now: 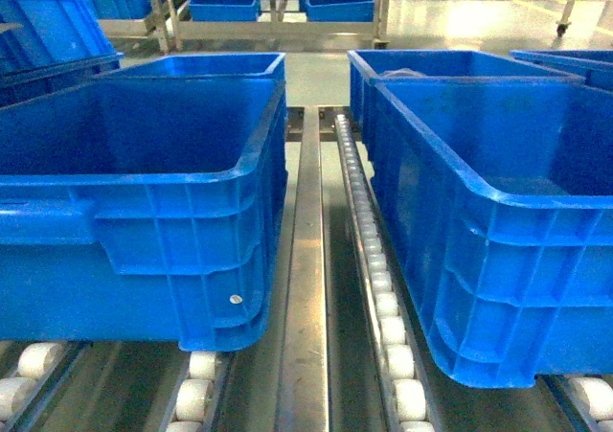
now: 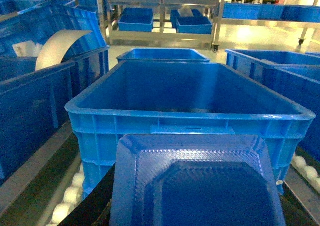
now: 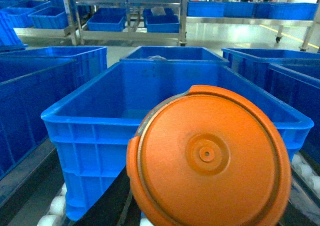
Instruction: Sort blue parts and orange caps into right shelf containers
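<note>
Close to the right wrist camera an orange cap point(image 3: 209, 158) is seen before a blue crate point(image 3: 80, 123); a blue part point(image 2: 195, 181) fronts the left crate point(image 2: 185, 123). Neither claw's state can be told.

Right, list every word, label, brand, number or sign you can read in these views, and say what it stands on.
None can be read.
The orange cap: raised rings only, no lettering visible.
The blue part: moulded texture, no text visible.
The blue crates: plain ribbed walls, no labels visible.
The white sheet in the crate at the left of the left wrist view: too blurred to tell if it carries print.
</note>
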Robot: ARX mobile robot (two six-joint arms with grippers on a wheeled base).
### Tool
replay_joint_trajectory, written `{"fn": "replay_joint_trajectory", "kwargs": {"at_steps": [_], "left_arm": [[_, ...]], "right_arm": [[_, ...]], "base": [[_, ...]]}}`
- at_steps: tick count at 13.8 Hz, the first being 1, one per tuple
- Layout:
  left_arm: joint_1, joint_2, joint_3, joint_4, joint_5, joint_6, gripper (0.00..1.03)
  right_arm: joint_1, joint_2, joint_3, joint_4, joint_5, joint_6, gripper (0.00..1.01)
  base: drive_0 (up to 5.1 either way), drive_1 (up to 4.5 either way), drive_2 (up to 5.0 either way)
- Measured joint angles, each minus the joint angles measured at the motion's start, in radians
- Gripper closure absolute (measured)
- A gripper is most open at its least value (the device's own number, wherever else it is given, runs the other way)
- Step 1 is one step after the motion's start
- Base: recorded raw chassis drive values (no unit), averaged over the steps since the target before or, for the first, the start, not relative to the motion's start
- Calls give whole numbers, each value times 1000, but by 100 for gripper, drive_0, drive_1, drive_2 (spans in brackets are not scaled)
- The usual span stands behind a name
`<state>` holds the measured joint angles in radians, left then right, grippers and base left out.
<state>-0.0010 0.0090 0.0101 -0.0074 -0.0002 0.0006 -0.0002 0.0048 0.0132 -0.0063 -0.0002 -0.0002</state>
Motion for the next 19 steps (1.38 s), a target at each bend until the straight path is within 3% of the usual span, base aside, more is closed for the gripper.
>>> {"fn": "replay_joint_trajectory", "kwargs": {"at_steps": [19], "left_arm": [[0,0,0,0,0,0,60]], "right_arm": [[0,0,0,0,0,0,59]], "base": [[0,0,0]]}}
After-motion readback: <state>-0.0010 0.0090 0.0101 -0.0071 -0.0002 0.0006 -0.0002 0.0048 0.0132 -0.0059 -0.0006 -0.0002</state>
